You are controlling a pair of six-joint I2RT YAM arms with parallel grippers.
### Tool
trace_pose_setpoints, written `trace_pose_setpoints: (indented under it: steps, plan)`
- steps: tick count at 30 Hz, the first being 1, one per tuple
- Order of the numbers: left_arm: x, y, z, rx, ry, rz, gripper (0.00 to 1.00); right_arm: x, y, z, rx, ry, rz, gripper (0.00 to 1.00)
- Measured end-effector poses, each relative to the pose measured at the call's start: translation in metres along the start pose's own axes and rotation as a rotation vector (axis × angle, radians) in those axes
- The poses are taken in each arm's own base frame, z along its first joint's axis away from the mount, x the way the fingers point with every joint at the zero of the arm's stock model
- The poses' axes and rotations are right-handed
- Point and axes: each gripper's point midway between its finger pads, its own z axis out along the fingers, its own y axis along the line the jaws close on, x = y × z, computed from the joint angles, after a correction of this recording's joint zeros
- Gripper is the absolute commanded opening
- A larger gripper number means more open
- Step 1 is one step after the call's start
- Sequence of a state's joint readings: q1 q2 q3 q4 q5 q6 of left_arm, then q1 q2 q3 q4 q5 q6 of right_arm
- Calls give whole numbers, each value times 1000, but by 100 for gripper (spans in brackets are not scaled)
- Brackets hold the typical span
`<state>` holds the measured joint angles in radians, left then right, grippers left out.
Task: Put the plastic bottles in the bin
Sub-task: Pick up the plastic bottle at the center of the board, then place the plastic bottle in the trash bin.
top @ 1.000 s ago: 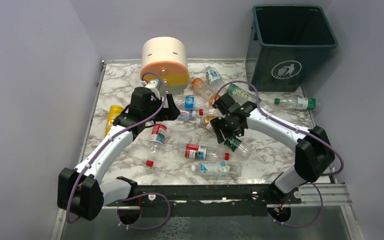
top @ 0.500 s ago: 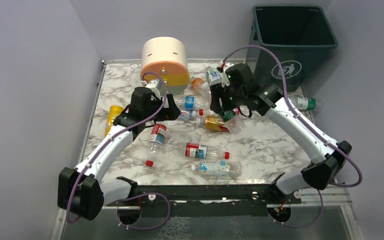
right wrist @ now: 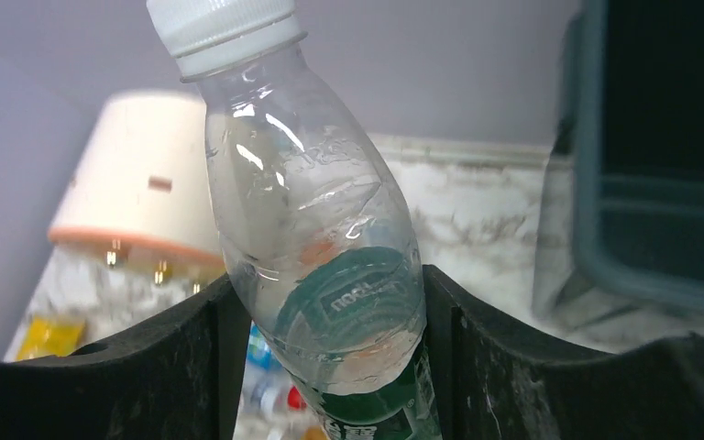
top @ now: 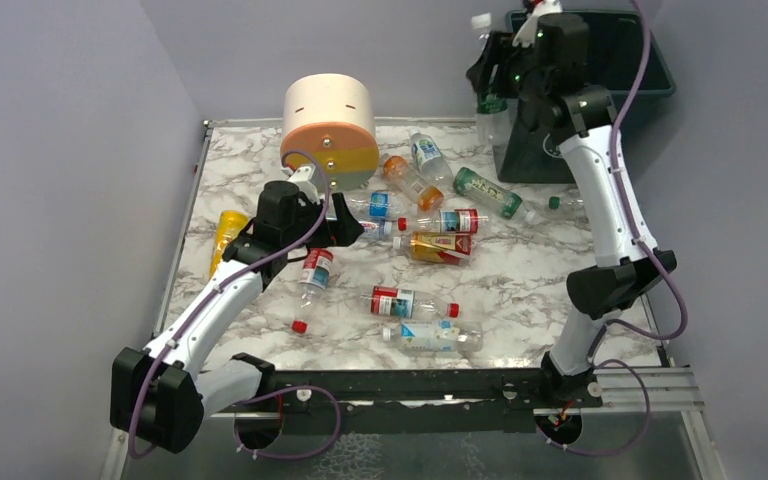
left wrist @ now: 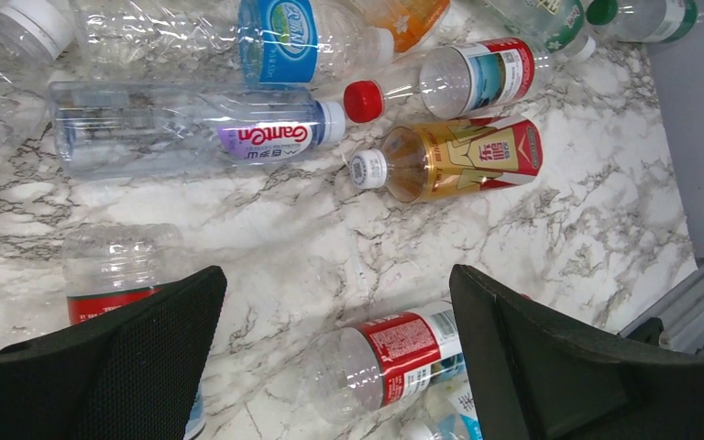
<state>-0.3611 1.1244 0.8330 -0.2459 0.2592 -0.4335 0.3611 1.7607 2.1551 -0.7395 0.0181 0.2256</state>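
Note:
My right gripper (top: 503, 72) is raised high beside the left rim of the dark teal bin (top: 646, 88). It is shut on a clear plastic bottle (right wrist: 304, 183) with a white cap and a green label, held cap up between the black fingers (right wrist: 192, 357). The bin's rim (right wrist: 588, 174) shows to the right in the right wrist view. My left gripper (left wrist: 335, 339) hangs open over the marble table, with a red-label bottle (left wrist: 403, 353) lying below the gap. Several more bottles lie around it, among them a gold one (left wrist: 463, 156) and a clear one (left wrist: 183, 137).
A cream cylindrical drawer unit (top: 330, 125) stands at the back of the table. Bottles are scattered over the middle: a yellow one (top: 228, 232) at the left, a green-label one (top: 490, 192) near the bin, and a blue-label one (top: 430, 338) near the front.
My right arm has lifted the green-label bottle from the middle of the table up to the bin's left rim. My left arm has barely moved and stays open.

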Motion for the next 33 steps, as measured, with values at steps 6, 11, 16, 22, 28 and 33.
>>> trace_pose_setpoints:
  steps: [6, 11, 16, 22, 28, 33]
  plan:
    - [3, -7, -4, 39, -6, -15, 99, -80, -47, 0, 9, -221, 73, 59]
    - [3, -10, -4, 55, -3, -23, 99, -107, -85, -9, 5, -335, 160, 59]
    - [4, -12, -4, 65, 0, -27, 99, -120, -133, -13, 11, -422, 258, 59]
    - [6, -12, -3, 66, 20, -28, 99, -150, -183, -31, -27, -568, 363, 59]
    - [-6, -17, -5, 61, 21, -16, 99, -148, -209, -12, -68, -590, 411, 61]
    - [-19, -22, -6, 63, 2, -4, 99, -124, -225, 21, -61, -527, 449, 67]
